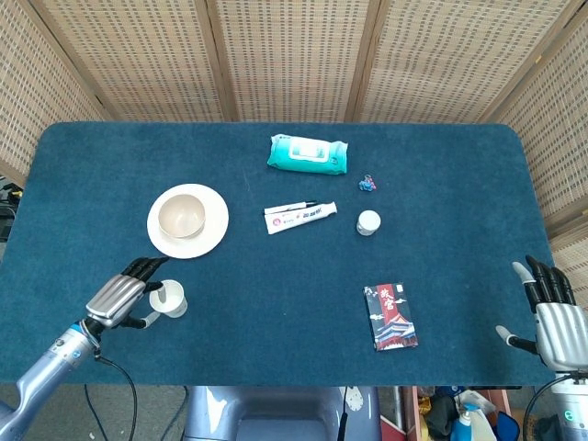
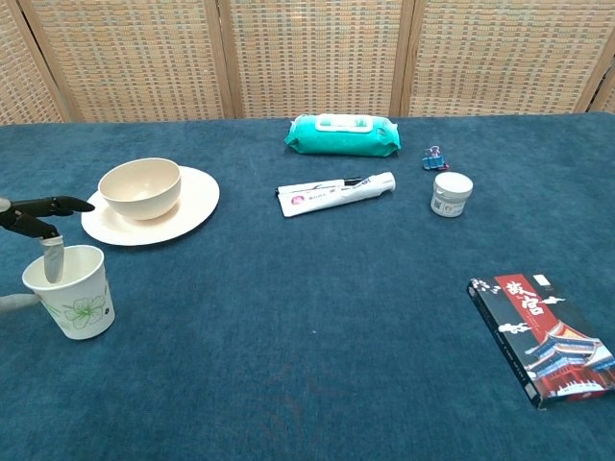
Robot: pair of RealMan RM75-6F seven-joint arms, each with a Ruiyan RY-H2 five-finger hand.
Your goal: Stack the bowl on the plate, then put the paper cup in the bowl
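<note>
A cream bowl (image 1: pixel 181 218) (image 2: pixel 140 187) sits on the cream plate (image 1: pixel 214 235) (image 2: pixel 196 206) at the table's left. In front of the plate stands a white paper cup (image 1: pixel 173 300) (image 2: pixel 73 298) with a green flower print, on the cloth. My left hand (image 1: pixel 119 299) (image 2: pixel 36 212) is at the cup's left side. One finger reaches down inside the rim and the thumb lies against the outer wall. My right hand (image 1: pixel 551 317) hovers at the table's front right corner, fingers spread, holding nothing. The chest view does not show it.
A teal wipes pack (image 1: pixel 308 154) lies at the back centre. A white tube (image 1: pixel 301 217), a small white jar (image 1: pixel 368 221) and a small clip (image 1: pixel 368 184) sit mid-table. A dark book (image 1: pixel 392 317) lies front right. Woven screens stand behind the table.
</note>
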